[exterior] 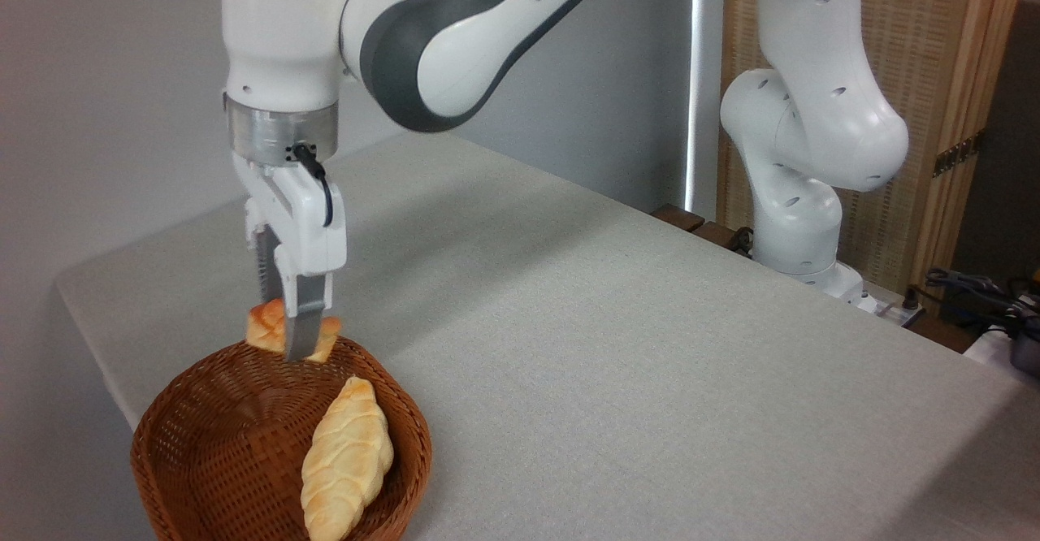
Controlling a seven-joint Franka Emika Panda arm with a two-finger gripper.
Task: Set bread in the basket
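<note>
My gripper [291, 344] points straight down and is opening around the bread [264, 328], a small orange bun. The near finger [302, 330] covers the bun's middle, so only its two sides show. The bun hangs in the air just above the far rim of the basket [162, 419], a round brown wicker bowl at the table's lower left corner. I cannot tell whether the bun touches the rim.
A long pale-yellow braided loaf [345, 460] lies inside the basket, toward its right side. The grey table [617, 346] stretches to the right and back. The arm's white base [800, 224] stands at the far right edge, with cables [975, 289] beside it.
</note>
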